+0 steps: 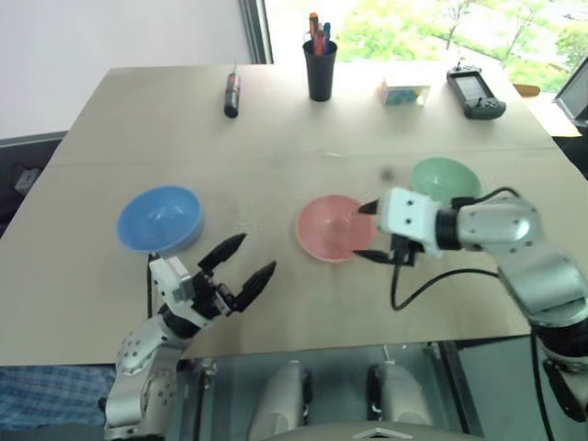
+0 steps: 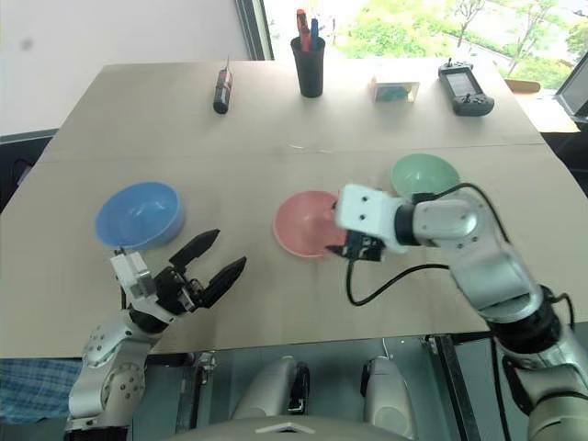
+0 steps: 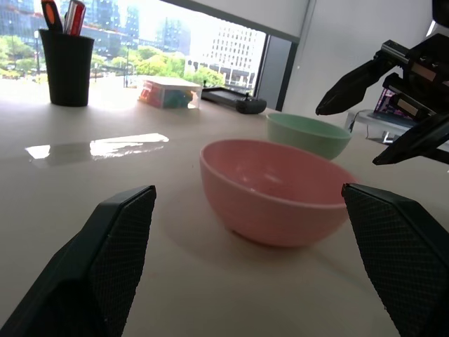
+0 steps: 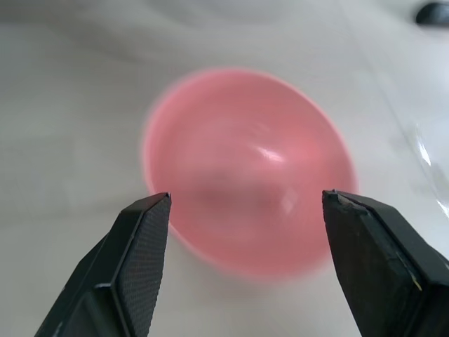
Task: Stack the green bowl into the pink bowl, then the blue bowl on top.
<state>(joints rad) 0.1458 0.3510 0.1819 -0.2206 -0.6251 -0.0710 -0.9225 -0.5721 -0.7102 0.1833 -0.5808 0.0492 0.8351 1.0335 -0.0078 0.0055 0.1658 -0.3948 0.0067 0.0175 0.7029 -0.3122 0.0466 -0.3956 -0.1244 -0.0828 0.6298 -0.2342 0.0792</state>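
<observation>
- The pink bowl point(image 1: 329, 228) sits upright and empty near the middle of the table point(image 1: 276, 119), which makes it the natural base of the stack.
- The green bowl point(image 1: 445, 177) rests on the table just behind and to the right of the pink one, close to it but apart; nothing is stacked yet.
- The blue bowl point(image 1: 160, 219) stands well apart on the left side, also upright and empty, likely kept for last because it goes on top.
- The right gripper point(image 1: 374, 231) hangs at the pink bowl's right edge with its two black fingers spread and nothing between them; its wrist view looks straight down into the pink bowl.
- The left gripper point(image 1: 243, 266) hovers low near the table's front edge, between the blue and pink bowls, fingers wide apart and empty, seemingly waiting for its turn.
- By my judgement the green bowl is the next thing to grasp, and the right arm is nearest to it.
- At the far side stand a black pen cup point(image 1: 320, 68), a small screwdriver-like tool point(image 1: 231, 94), a little box point(image 1: 404, 93) and a black handheld controller point(image 1: 475, 93).
- No brand, label or writing can be read on any of them.
</observation>
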